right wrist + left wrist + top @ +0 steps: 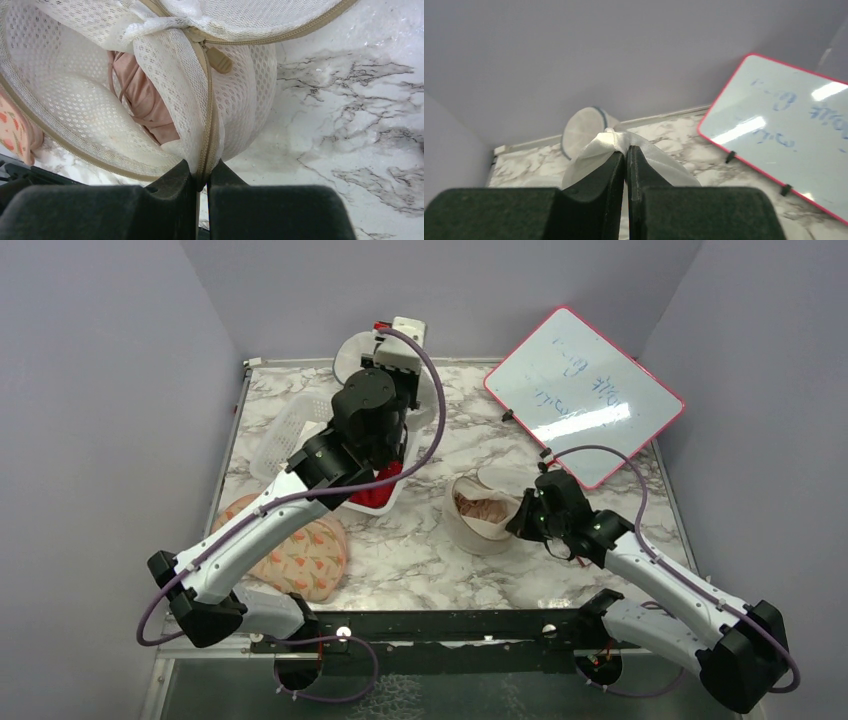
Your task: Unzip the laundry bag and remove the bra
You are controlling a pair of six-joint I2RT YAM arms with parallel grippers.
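Your round cream-beige mesh laundry bag (pixel 468 532) sits right of centre on the marble table (pixel 420 560). It is unzipped, with its mouth facing up and its lid flap folded toward the far edge. Being round, it shows no clear long axis. The dusty-pink satin bra (pixel 145 100) lies bunched inside, against the honeycomb padding. Your right gripper (pixel 200 172) has its jaws closed on the bag's zippered wall. Your left gripper (pixel 626 152), out by the far edge, pinches a white satin cloth (pixel 591 147) in closed jaws.
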